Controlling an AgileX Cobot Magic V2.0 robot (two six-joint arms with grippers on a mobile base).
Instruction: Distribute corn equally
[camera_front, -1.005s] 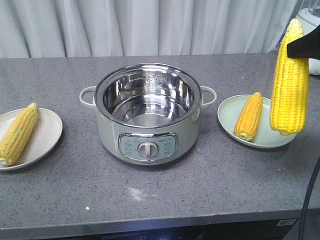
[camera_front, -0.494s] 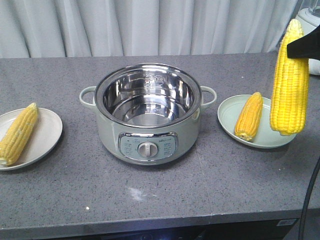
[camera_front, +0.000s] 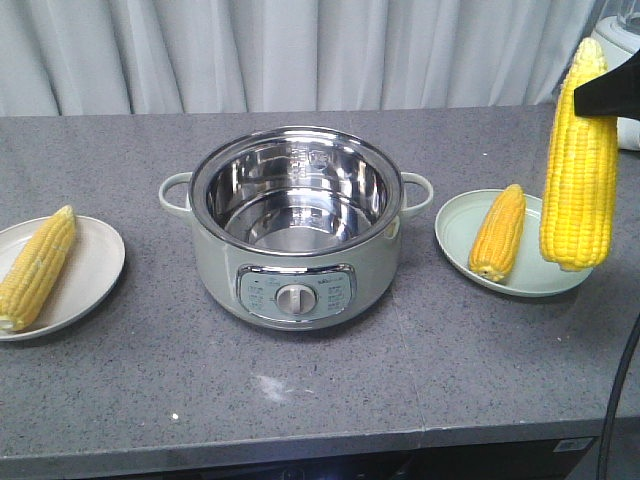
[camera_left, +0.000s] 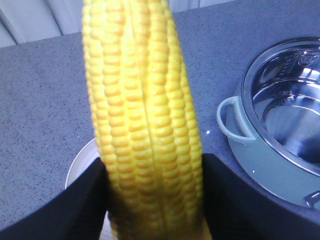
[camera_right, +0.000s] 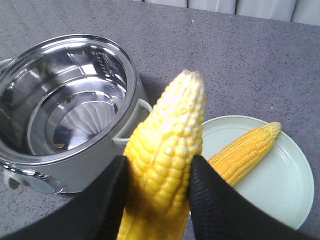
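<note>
No text can be read: print on the cooker's control panel (camera_front: 296, 290) and markings (camera_front: 312, 156) inside its bowl are too small.

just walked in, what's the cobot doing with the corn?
Both arms are carrying corn. The right gripper is shut on a tall cob, held upright by the green plate, where an orange cob lies. The left gripper is shut on another cob, seen only in its wrist view, with the pot beside it. The white plate holds a pale cob. The pot is empty.
</note>
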